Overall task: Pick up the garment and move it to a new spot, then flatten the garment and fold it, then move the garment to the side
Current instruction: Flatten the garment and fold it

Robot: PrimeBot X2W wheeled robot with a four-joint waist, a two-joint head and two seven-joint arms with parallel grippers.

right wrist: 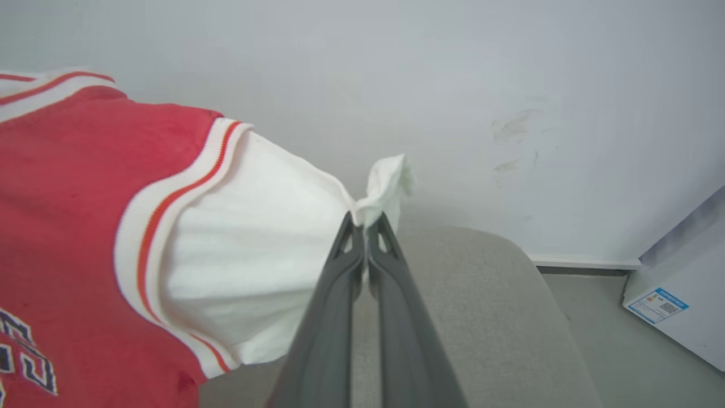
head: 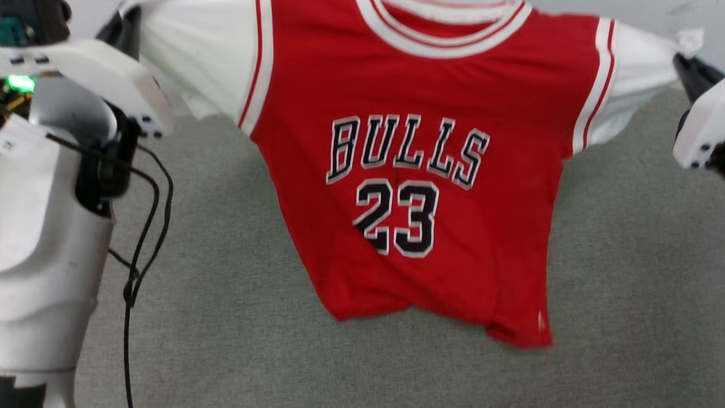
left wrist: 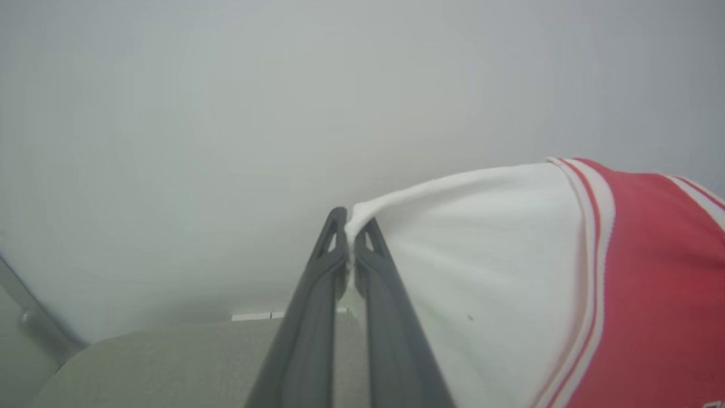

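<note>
1. Head view: the garment point(head: 419, 170) hangs spread between both grippers, hem low over the grey surface point(head: 226, 317).
2. Left gripper point(left wrist: 351, 224) pinches one white sleeve tip; right gripper point(right wrist: 367, 221) pinches the other.
3. The cloth looks soft, light and limp, and the sleeve ends seem the soundest hold.
4. A white box point(right wrist: 679, 294) sits right of the right gripper, contents hidden.

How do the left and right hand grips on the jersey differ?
Right hand pinches the right sleeve back from the edge, a white tuft poking beyond; left hand pinches the left sleeve at its tip, no tuft. Left sleeve draws into a taut cone; right sleeve looks fuller. Shared: both hands shut on white sleeves, spreading the red Bulls jersey.
</note>
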